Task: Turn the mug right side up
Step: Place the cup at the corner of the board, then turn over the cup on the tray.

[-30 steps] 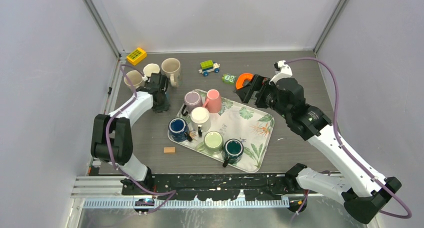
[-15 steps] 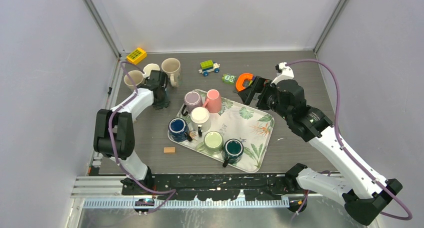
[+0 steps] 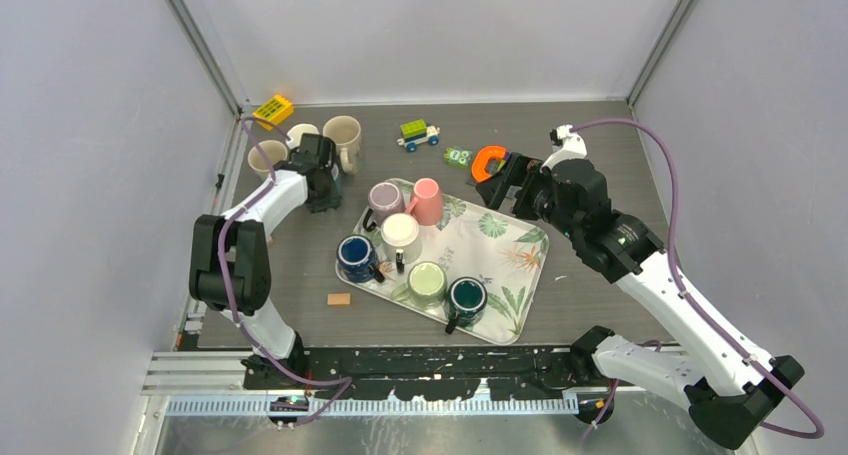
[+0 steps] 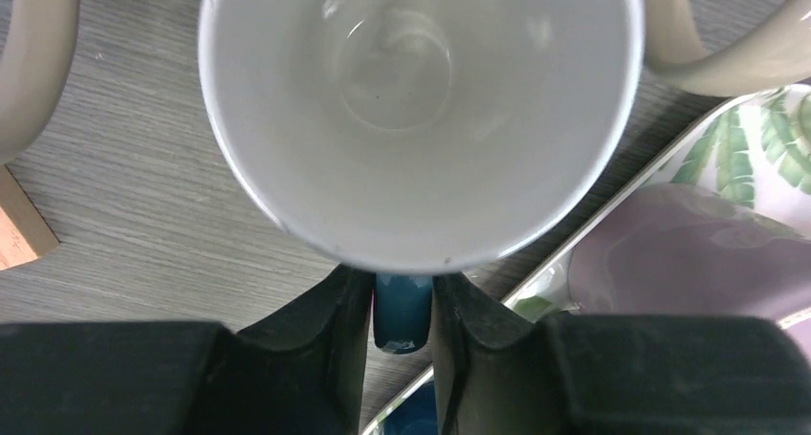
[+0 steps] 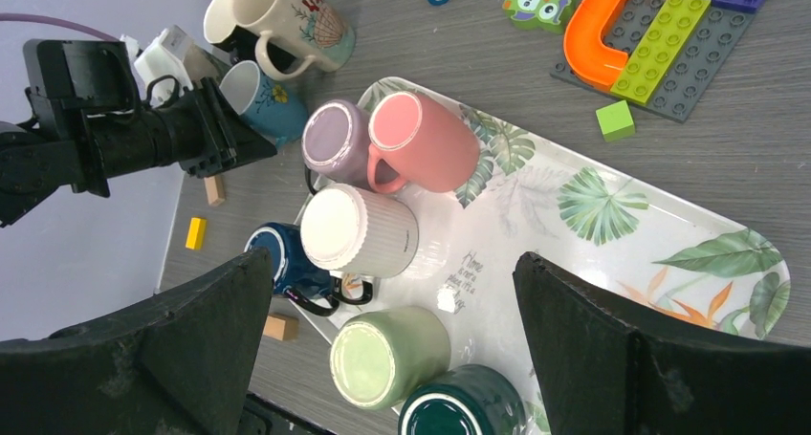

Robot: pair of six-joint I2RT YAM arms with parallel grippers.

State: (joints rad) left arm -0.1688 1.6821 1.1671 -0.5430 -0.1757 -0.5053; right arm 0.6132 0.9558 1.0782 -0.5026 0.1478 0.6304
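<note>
Well, the mug (image 4: 421, 119) stands mouth-up on the table beside two cream mugs (image 3: 342, 135), off the tray's (image 3: 500, 265) corner. Its blue handle (image 4: 402, 315) lies between the fingers of my left claw (image 4: 402, 296), which sit so near it that I cannot tell if they pinch. I should spread them evenly and back straight away, lest one finger drag the handle and tip it.
</note>
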